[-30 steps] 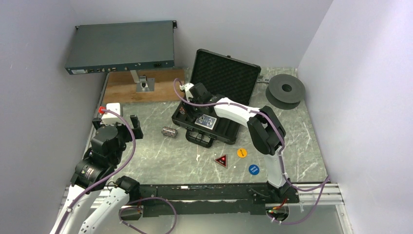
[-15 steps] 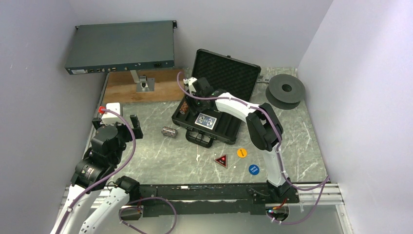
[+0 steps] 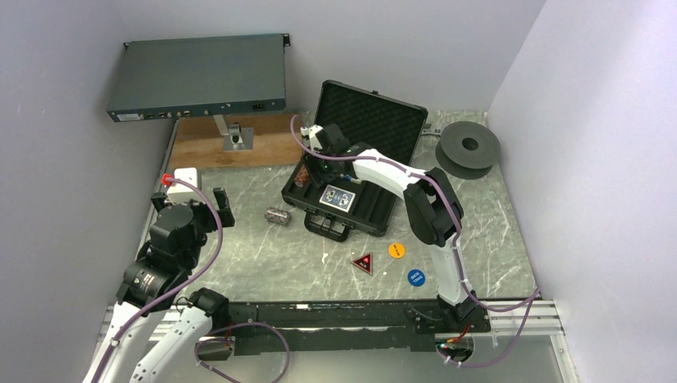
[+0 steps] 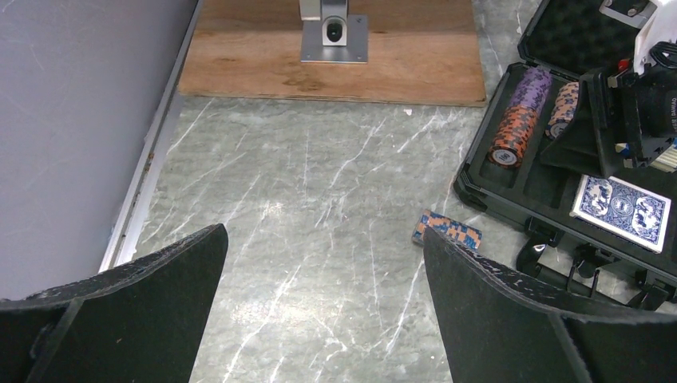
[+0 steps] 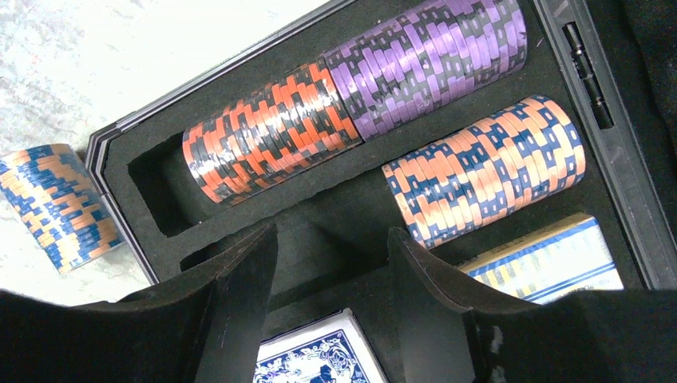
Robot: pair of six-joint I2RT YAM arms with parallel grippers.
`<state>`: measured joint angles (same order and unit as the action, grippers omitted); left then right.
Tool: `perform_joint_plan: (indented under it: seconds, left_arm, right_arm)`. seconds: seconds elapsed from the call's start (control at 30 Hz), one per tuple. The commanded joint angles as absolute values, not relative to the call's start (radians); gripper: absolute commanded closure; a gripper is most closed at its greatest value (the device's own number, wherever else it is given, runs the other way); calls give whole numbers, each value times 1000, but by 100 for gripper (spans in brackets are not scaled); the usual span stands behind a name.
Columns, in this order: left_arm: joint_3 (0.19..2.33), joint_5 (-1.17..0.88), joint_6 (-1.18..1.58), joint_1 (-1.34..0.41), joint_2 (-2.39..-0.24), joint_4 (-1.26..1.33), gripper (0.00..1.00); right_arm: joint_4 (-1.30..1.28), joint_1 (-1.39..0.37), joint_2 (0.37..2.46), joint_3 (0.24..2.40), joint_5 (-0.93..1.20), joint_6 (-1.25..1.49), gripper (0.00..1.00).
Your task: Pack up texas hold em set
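The black briefcase (image 3: 375, 209) lies open on the table, its foam lid (image 3: 367, 120) standing up. In its slots lie an orange-and-purple chip roll (image 5: 351, 88), an orange-blue chip roll (image 5: 483, 171), a blue card deck (image 3: 336, 197) and a second deck (image 5: 543, 259). My right gripper (image 5: 331, 235) is open and empty just above the foam, between the rolls and the deck; it also shows in the top view (image 3: 321, 166). One loose chip roll (image 3: 277, 215) lies left of the case. My left gripper (image 4: 323, 235) is open and empty, above the table left of that roll (image 4: 447, 230).
A red-triangle button (image 3: 363, 262), an orange button (image 3: 397, 250) and a blue button (image 3: 416, 277) lie in front of the case. A grey rack unit (image 3: 198, 76) on a stand above a wooden board (image 3: 263, 148) is at back left. A dark spool (image 3: 469, 146) is at back right.
My right gripper has moved a little toward the back of the case. The left arm has not moved.
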<state>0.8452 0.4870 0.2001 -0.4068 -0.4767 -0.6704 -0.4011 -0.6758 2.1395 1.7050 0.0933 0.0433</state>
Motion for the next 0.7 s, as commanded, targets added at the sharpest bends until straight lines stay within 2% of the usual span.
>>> perform_joint_plan:
  seconds: [0.0, 0.33, 0.67]
  left_arm:
    - [847, 476, 197, -399, -489, -638, 0]
    - [848, 480, 201, -396, -498, -643, 0]
    - [909, 503, 202, -395, -487, -639, 0]
  right_arm:
    - [-365, -645, 2055, 1729, 51, 30, 42]
    - [-409, -700, 1916, 1659, 98, 42, 32]
    - [-398, -818, 1835, 1596, 176, -99, 22]
